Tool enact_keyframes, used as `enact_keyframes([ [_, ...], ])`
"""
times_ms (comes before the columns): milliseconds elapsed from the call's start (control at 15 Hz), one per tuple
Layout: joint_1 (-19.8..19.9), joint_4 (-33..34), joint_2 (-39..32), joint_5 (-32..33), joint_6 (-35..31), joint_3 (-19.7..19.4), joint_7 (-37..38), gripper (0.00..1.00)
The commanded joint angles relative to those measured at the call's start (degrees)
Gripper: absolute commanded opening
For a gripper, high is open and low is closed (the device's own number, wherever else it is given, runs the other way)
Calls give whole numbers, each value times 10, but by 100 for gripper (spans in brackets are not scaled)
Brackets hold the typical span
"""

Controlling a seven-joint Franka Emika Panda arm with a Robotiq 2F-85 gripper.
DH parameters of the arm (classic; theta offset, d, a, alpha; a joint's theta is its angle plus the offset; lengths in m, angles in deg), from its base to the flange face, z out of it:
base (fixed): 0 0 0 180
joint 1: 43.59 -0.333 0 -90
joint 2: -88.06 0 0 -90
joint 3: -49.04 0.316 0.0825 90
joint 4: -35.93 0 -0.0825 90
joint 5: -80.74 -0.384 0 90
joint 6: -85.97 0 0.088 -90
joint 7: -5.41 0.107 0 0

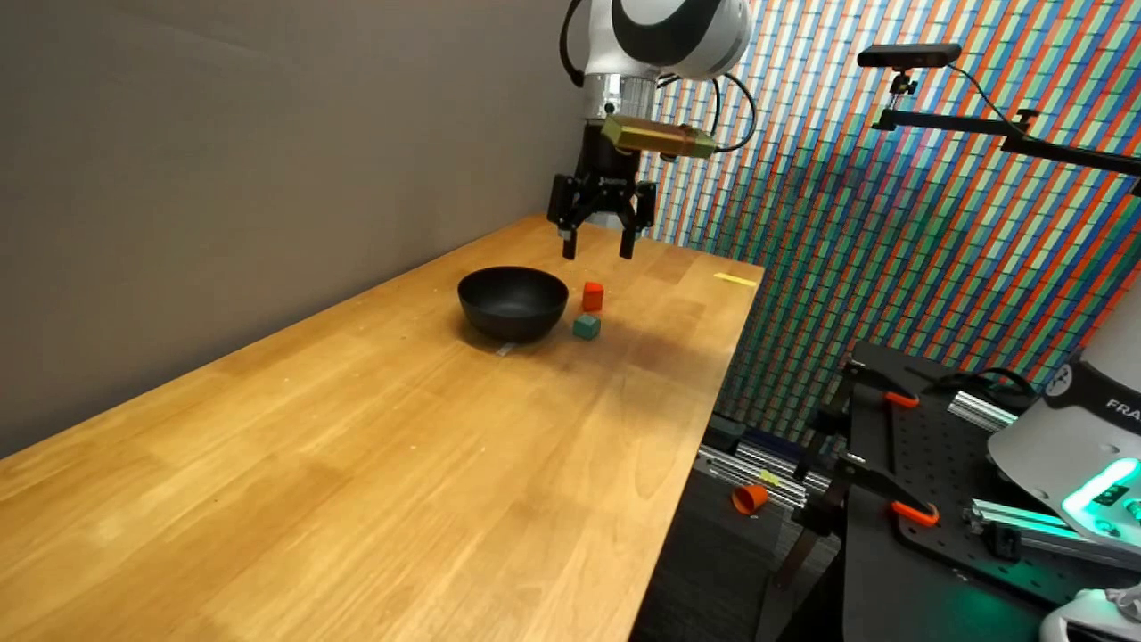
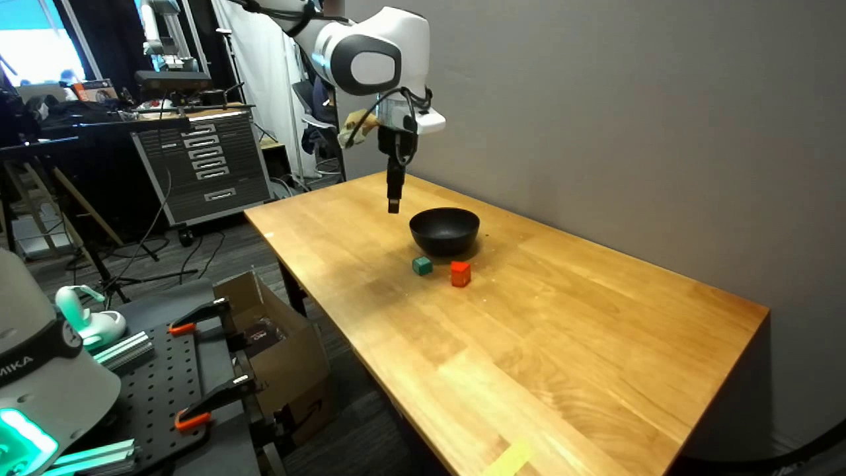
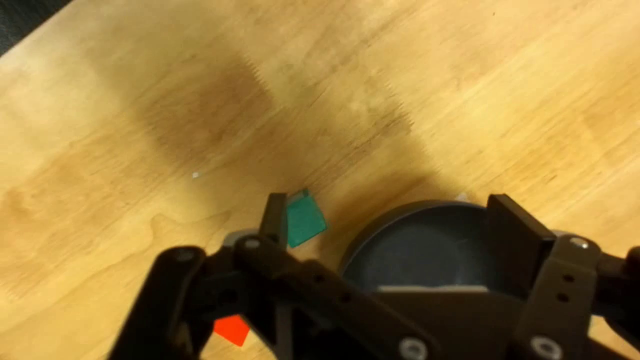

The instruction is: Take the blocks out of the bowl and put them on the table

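Along a grey wall (image 1: 267,160), in an exterior view, runs the light-wood table (image 1: 401,464); red block (image 1: 593,297) and green block (image 1: 586,327) rest on it just beside the mouth-up black bowl (image 1: 513,306). Gripper (image 1: 598,248) pointing down, fingers (image 1: 569,246) spread apart! In an exterior view, a drawer cabinet (image 2: 201,162) stands beyond; the blocks' long axis? Can't tell. Wrist view: green block peeking out beside one finger.

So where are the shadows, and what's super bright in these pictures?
In an exterior view, the window is partly glaring white; in both exterior views, the green light glows strongly and a soft shadow lies on the table near the bowl; in the wrist view, soft-edged shadow darkens the table, and the gripper looks mostly black.
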Motion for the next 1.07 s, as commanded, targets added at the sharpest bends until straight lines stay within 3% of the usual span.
enact_keyframes([
  [0, -11, -45, 89, 20, 52, 13, -4, 100],
  [267, -11, -46, 142, -7, 154, 40, -38, 100],
  [333, -10, -27, 104, 9, 119, 36, -12, 100],
  [1000, -10, -28, 100, 9, 127, 38, -12, 100],
])
